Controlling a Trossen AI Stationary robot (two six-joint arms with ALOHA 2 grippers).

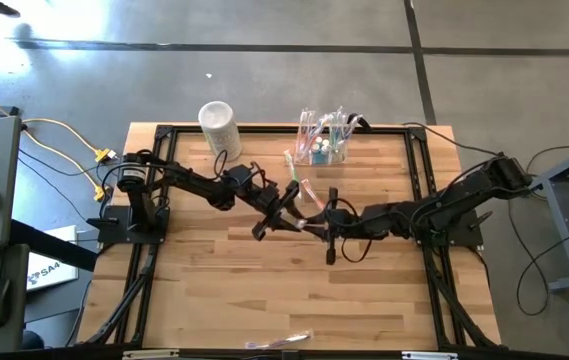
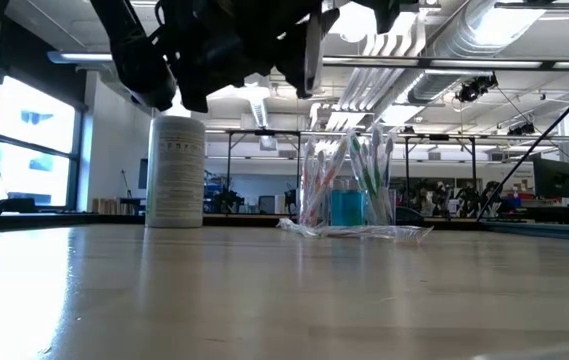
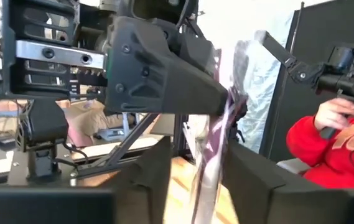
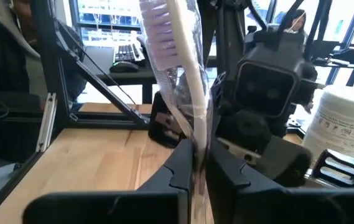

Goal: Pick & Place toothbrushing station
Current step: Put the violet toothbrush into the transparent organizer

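A toothbrush in a clear wrapper, with purple bristles, hangs above the middle of the table between my two grippers. My right gripper comes from the table's right and is shut on it. My left gripper comes from the left and is open, with one finger on either side of the wrapped handle. The toothbrushing station, a clear box holding several toothbrushes, stands on its base at the table's far edge. It also shows in the low view. My right gripper pinches the wrapped toothbrush's handle between its two fingers, wrapper and all. The fingers come level from the table's right and lie across the handle. The toothbrush is lifted clear of the table, with its bristle head rising beyond the fingers.
A whitish cylindrical container stands at the far edge, left of the station. Another wrapped toothbrush lies at the table's near edge, and one lies in front of the station. A person's red sleeve shows beyond the table.
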